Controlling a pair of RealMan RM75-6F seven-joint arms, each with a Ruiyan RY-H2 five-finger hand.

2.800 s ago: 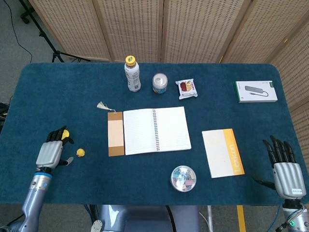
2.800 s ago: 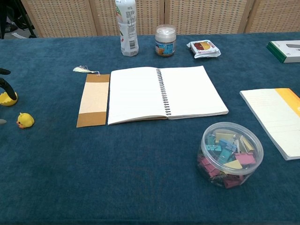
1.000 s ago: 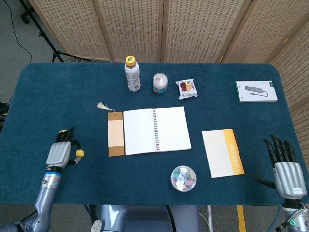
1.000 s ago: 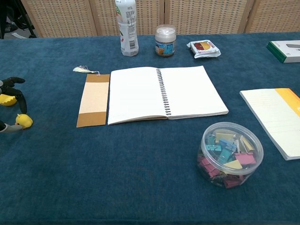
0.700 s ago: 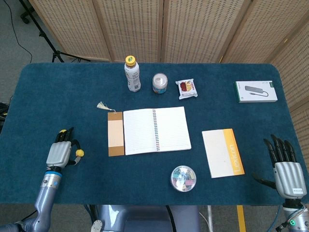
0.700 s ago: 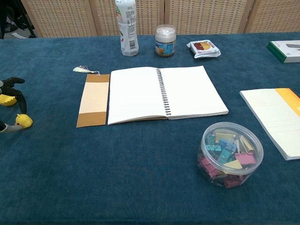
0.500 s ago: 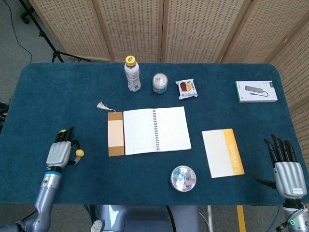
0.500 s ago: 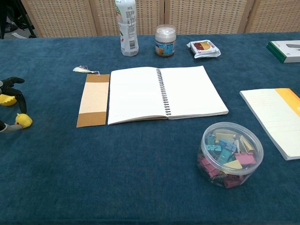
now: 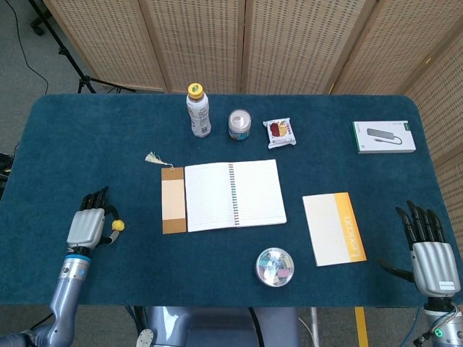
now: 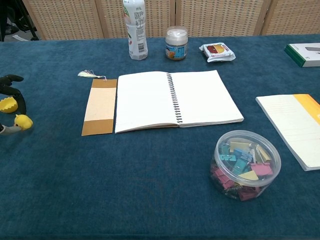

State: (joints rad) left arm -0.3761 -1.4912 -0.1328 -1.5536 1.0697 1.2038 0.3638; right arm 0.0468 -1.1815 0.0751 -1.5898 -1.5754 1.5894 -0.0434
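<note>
Blue table [image 9: 87, 144], left hand [image 9: 87, 227] pinching yellow duck [image 9: 116, 225], right hand [image 9: 429, 254] spread, empty

duck [image 10: 22, 121]: 1 | notebooks [image 9: 231, 195]: 2 | bottle [image 9: 198, 110]: 1 | jar [image 9: 239, 124]: 1 | clip tub [image 9: 275, 266]: 1

Silver robot hand [image 9: 86, 228], seemingly black fingers [image 9: 95, 196]

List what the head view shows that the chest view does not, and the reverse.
Only the head view shows the right hand, open, past the yellow Lexicon notepad, and the back of the left hand. Only the chest view makes out the colored binder clips inside the clear tub, plus a second yellow piece by the left hand. Both show the small yellow duck in that hand and the open spiral notebook.
</note>
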